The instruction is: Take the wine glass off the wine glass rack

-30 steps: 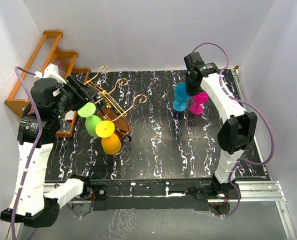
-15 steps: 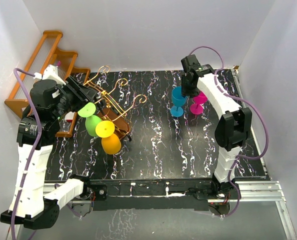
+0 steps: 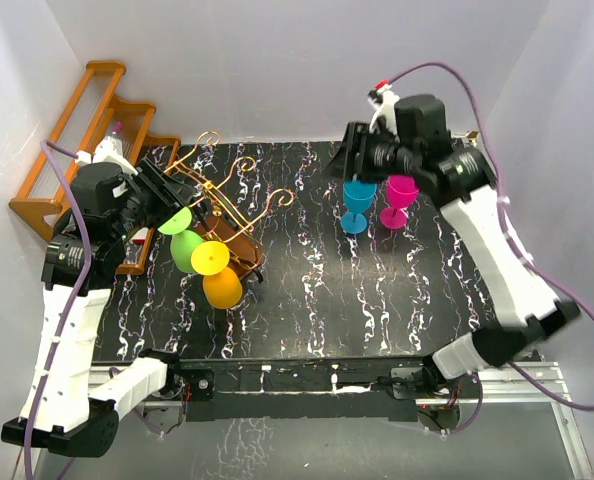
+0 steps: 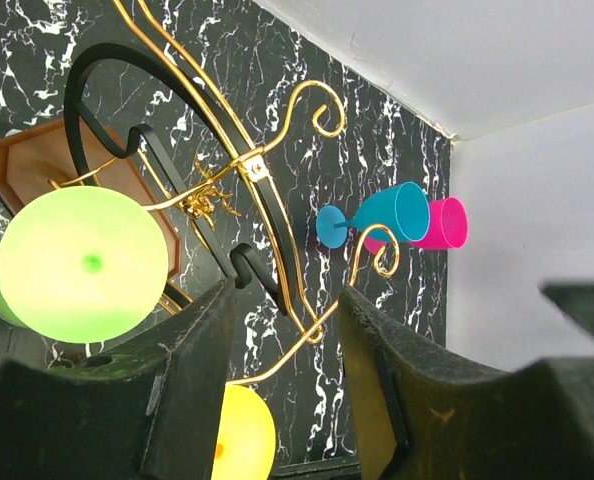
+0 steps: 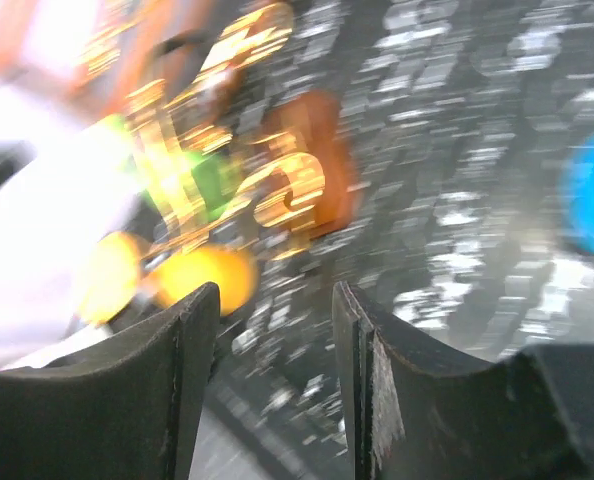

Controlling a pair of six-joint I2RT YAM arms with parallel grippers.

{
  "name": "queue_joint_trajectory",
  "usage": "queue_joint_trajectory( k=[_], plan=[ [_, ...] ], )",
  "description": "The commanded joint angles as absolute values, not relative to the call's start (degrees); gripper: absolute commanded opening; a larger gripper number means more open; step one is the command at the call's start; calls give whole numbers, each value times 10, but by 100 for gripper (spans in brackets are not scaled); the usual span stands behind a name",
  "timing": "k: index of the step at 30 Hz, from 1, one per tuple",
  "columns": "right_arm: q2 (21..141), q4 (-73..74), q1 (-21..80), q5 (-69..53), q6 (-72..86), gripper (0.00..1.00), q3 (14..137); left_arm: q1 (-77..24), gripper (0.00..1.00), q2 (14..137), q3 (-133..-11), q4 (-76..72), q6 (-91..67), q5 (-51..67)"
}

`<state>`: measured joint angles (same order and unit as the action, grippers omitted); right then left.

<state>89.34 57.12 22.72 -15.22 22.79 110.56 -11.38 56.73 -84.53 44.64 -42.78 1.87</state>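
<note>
Left claw (image 3: 167, 200), jaws apart and empty, is hanging at the wine glass rack (image 3: 222, 195); the green wine glass (image 3: 175, 222) is showing its foot just beside it. Right claw (image 3: 355, 160), open, is well apart.

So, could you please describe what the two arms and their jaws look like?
The left arm and the right arm are built alike, with white links joined by black joint housings. A purple cable loops along each one. The jaws are matte black, broad and blocky, with gently curved inner faces.
</note>
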Motion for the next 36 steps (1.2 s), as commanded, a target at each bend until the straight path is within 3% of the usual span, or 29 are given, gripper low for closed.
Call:
queue_joint_trajectory(
  k=[1, 7, 20, 36],
  plan=[
    [802, 420, 354, -345, 385, 50, 983, -114, 43, 560, -838, 427, -419, 12],
    [797, 366, 468, -329, 447, 51, 913, -114, 43, 562, -841, 420, -416, 10],
    [899, 232, 485, -362, 522, 53, 904, -114, 43, 547, -848, 430, -424, 7],
    [964, 230, 524, -357, 517, 48, 932, -114, 42, 535, -843, 442, -425, 7]
  ],
)
